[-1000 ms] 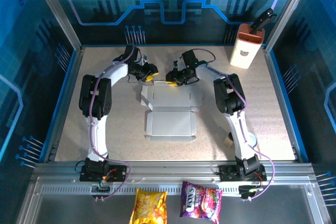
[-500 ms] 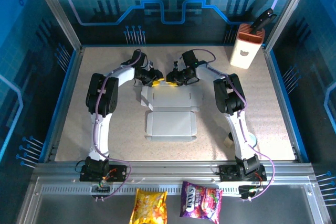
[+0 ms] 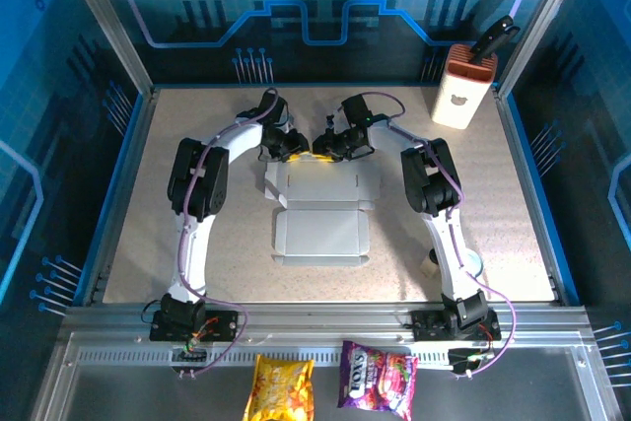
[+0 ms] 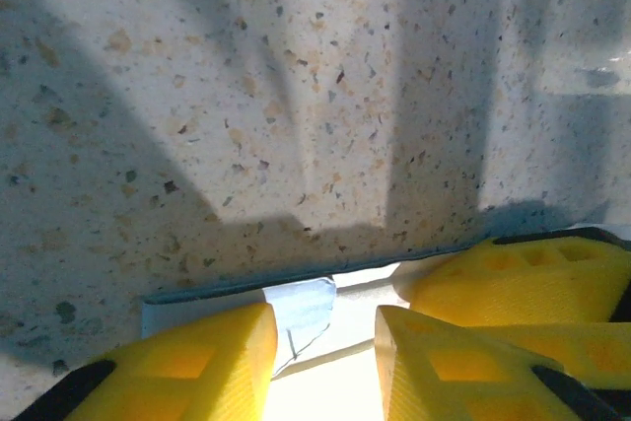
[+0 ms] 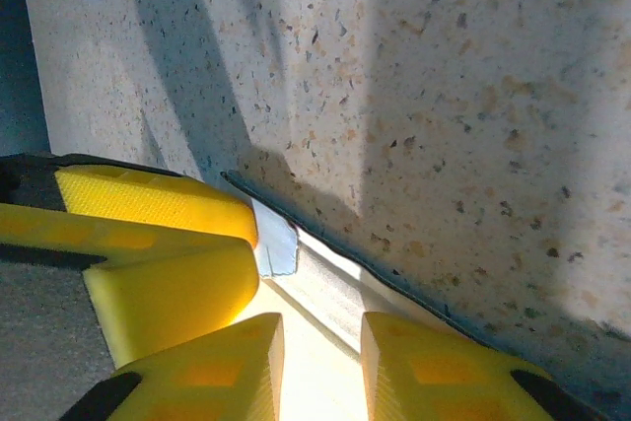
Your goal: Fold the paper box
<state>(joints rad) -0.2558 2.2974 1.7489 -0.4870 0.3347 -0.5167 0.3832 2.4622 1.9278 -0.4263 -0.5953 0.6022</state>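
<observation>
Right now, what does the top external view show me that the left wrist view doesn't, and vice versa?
Top external: the whole paper box spread flat, the left arm and right arm reaching its far edge, and the white-and-orange container in the far right corner. Left wrist: close detail, a small flap on that edge sitting between the yellow fingers of the left gripper. Both: the box's far edge and the speckled table.
</observation>
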